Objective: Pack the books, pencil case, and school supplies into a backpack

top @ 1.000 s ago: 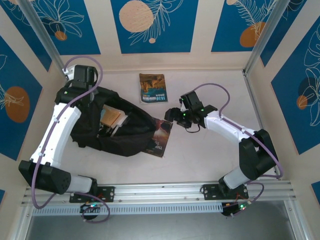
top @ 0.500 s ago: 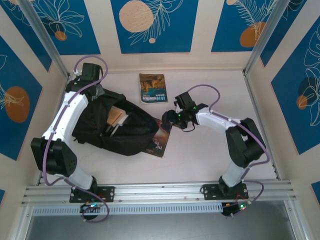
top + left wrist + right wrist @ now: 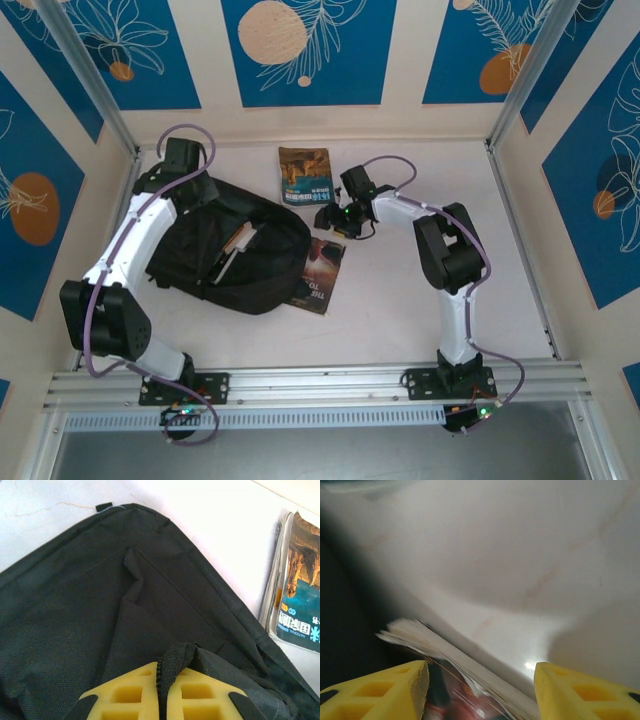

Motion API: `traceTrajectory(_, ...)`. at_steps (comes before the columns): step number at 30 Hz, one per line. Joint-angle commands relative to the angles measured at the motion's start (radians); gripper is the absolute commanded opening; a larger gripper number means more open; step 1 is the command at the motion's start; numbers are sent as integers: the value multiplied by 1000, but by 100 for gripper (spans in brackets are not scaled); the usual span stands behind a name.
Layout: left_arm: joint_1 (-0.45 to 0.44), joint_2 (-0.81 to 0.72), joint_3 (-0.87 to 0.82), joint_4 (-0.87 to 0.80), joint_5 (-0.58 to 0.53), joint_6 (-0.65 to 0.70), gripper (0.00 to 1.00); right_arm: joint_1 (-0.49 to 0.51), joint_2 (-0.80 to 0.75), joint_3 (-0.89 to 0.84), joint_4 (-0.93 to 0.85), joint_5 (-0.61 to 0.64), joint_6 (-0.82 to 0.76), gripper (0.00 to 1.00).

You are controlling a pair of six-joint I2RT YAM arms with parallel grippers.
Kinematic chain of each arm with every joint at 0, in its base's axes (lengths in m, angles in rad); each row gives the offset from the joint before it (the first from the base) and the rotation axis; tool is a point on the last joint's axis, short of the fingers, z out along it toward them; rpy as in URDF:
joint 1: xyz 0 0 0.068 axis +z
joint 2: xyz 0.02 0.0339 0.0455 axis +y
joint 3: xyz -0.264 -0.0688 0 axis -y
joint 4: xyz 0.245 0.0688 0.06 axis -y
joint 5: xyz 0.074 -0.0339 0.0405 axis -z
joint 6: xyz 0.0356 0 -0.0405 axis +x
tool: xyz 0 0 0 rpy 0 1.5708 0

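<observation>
1 backpack [image 3: 225, 262], 2 books [image 3: 304, 176] outside it.

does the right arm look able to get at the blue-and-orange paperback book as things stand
Probably yes: the blue-and-orange paperback book lies flat and uncovered, with the right gripper open just beside it.

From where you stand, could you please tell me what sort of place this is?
Probably a robot test booth: two arms bolted to a metal rail, a white table boxed in by blue patterned panels, and a backpack with a book lying nearby.
</observation>
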Motion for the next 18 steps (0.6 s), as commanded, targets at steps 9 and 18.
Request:
traceTrajectory(9, 12, -17, 77, 32, 52, -8, 1, 19, -288, -457, 151, -124, 41, 55)
traceTrajectory(18, 9, -14, 68, 22, 239, -9, 36, 19, -494, -574, 75, 58, 37, 56)
